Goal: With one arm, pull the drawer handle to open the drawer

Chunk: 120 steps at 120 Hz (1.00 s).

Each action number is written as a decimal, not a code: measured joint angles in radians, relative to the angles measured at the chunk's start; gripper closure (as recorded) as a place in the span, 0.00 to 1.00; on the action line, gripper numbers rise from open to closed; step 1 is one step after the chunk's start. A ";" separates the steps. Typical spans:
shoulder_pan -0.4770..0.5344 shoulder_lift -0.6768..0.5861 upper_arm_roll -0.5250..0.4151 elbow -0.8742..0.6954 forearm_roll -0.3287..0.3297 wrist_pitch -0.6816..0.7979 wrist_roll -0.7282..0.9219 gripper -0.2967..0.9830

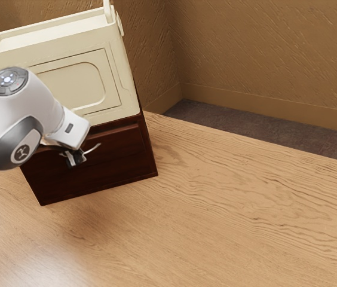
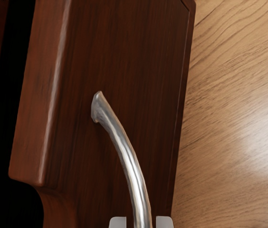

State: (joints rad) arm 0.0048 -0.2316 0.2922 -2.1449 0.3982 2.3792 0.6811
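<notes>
The gripper [image 1: 74,158] is at the drawer front [image 1: 106,164], around the curved metal handle [image 1: 93,148]. From the hand's camera, the silvery handle [image 2: 129,156] rises out of the dark red-brown drawer front [image 2: 86,166] and runs between the two close-set fingertips of the gripper [image 2: 141,222]. The gripper looks shut on the handle, with the actual contact hidden. A dark gap lies behind the drawer front's upper edge in the wrist view; how far the drawer stands out cannot be told.
A cream-coloured case [image 1: 112,78] with raised handles rests on top of the dark wooden cabinet [image 1: 147,146]. The wooden table [image 1: 234,203] stretches toward the exterior view's right, with textured brown walls [image 1: 264,48] behind it.
</notes>
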 joint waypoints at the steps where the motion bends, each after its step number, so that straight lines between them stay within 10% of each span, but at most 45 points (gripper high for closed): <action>1: 0.000 -0.001 -0.001 -0.001 0.000 0.000 -0.001 0.84; 120: -0.001 -0.192 -0.071 -0.184 0.010 -0.014 -0.088 0.85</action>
State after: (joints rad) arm 0.0036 -0.4232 0.2209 -2.3285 0.4077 2.3653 0.5929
